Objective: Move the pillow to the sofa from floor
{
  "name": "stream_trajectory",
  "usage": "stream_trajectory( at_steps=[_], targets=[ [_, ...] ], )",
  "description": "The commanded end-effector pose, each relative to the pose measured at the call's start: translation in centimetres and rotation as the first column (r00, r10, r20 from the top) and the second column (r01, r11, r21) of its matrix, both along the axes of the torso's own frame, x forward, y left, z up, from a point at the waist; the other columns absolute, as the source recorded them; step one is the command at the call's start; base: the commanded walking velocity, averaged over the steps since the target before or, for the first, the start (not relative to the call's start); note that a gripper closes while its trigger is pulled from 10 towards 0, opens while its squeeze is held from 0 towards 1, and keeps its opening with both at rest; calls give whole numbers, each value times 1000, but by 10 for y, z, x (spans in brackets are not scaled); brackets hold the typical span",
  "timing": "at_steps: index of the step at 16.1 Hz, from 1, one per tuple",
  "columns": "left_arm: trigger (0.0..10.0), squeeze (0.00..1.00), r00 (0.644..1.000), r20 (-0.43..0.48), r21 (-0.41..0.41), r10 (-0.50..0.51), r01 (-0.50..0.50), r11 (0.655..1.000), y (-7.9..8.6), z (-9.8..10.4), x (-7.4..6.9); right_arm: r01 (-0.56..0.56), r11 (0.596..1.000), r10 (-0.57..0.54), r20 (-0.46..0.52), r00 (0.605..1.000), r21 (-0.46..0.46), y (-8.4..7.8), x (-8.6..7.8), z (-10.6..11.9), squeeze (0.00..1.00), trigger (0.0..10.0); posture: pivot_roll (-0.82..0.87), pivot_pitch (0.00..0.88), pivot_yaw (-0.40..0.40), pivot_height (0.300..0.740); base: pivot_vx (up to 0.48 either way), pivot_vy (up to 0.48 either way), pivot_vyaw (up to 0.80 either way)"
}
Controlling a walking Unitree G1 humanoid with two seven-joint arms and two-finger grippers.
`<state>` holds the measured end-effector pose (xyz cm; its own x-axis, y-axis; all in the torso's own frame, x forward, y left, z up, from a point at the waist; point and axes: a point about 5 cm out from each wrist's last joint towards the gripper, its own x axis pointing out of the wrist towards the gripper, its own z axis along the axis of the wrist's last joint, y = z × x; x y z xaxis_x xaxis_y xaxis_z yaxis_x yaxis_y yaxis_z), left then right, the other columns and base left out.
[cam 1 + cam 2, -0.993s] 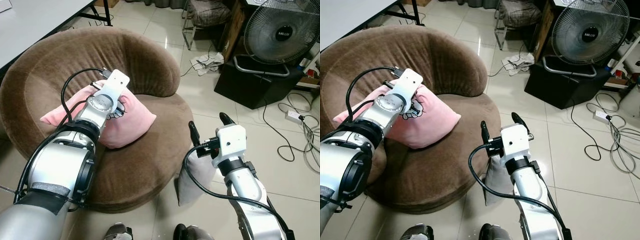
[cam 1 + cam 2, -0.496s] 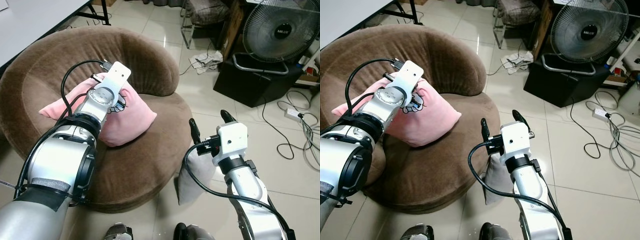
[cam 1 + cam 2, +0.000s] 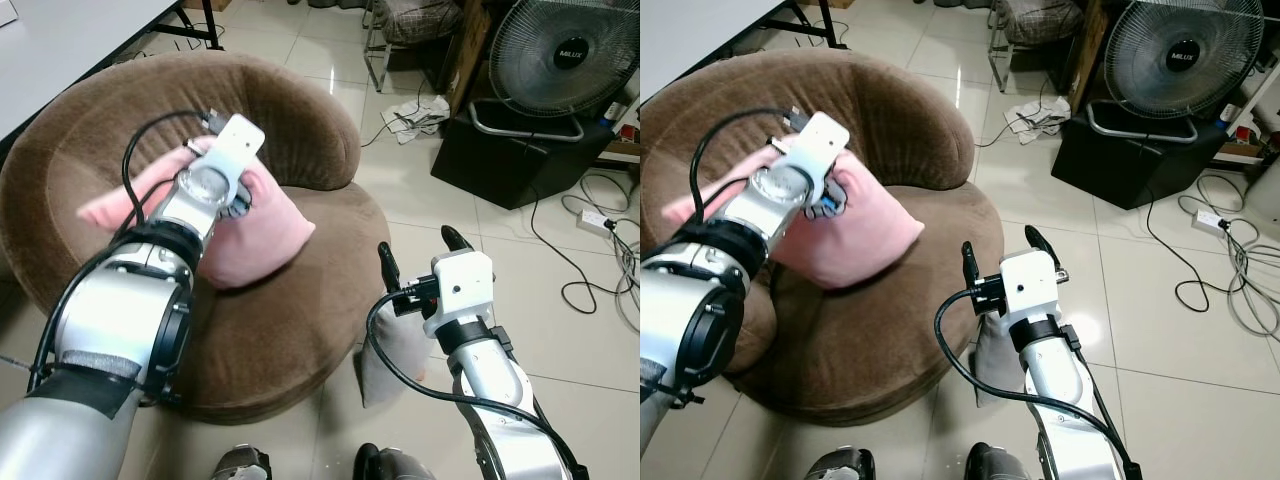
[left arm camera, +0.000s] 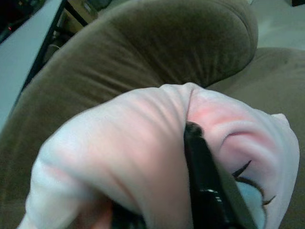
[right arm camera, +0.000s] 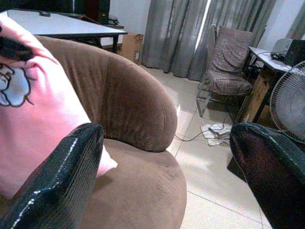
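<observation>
A pink pillow (image 3: 268, 225) with a cartoon face hangs over the seat of the round brown sofa (image 3: 290, 320). My left gripper (image 4: 152, 200) is shut on the pillow's bunched top edge, and one black finger (image 4: 202, 167) presses into the fabric. The pillow's lower corner lies close to the seat; I cannot tell whether it touches. My right gripper (image 3: 420, 252) stands open and holds nothing, just off the sofa's front right edge. It hovers over a grey pillow (image 3: 385, 350) that leans on the floor against the sofa.
A standing fan (image 3: 560, 50) sits on a black box (image 3: 510, 160) at the right. Cables (image 3: 590, 270) trail over the tiled floor there. A grey table (image 3: 60, 40) stands behind the sofa on the left, and a chair (image 3: 420, 20) at the back.
My left gripper has lifted the pink pillow a little higher above the seat, toward the backrest. The right arm has stayed where it was, still open.
</observation>
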<state>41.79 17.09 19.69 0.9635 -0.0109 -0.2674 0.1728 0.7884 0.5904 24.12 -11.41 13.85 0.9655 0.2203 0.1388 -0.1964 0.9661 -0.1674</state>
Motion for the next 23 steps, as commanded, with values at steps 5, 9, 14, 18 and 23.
stream_trajectory(
  at_steps=[5, 9, 14, 18, 23],
  targets=[
    [10000, 1000, 998, 59, 21, 6, -7, 1000, -1, 21, 5, 19, 1000, -19, -2, 1000, 8, 0, -6, 0, 0, 10000, -135, 127, 41, 740, 0, 0, 0],
    [10000, 1000, 998, 64, 21, 28, -29, 999, 2, 22, 5, 25, 1000, -25, -16, 1000, 9, 0, -13, -2, 0, 10000, -147, 145, 46, 740, 0, 0, 0],
    [10000, 1000, 997, 68, -11, 32, -31, 999, -1, 21, 5, 29, 1000, -29, -23, 999, 6, 0, -14, -1, 0, 10000, -146, 156, 42, 740, 0, 0, 0],
    [10000, 0, 992, 110, -203, 55, -32, 979, -6, 34, 8, 29, 1000, -29, -33, 999, -2, -5, 3, -1, 0, 10000, -89, 120, 10, 740, 0, 0, 0],
    [10000, 0, 981, 185, -492, 49, 49, 869, -16, 41, 8, 29, 1000, -29, -66, 997, -10, -7, 40, -6, 0, 10000, 3, 80, -28, 740, 0, 0, 0]
  ],
)
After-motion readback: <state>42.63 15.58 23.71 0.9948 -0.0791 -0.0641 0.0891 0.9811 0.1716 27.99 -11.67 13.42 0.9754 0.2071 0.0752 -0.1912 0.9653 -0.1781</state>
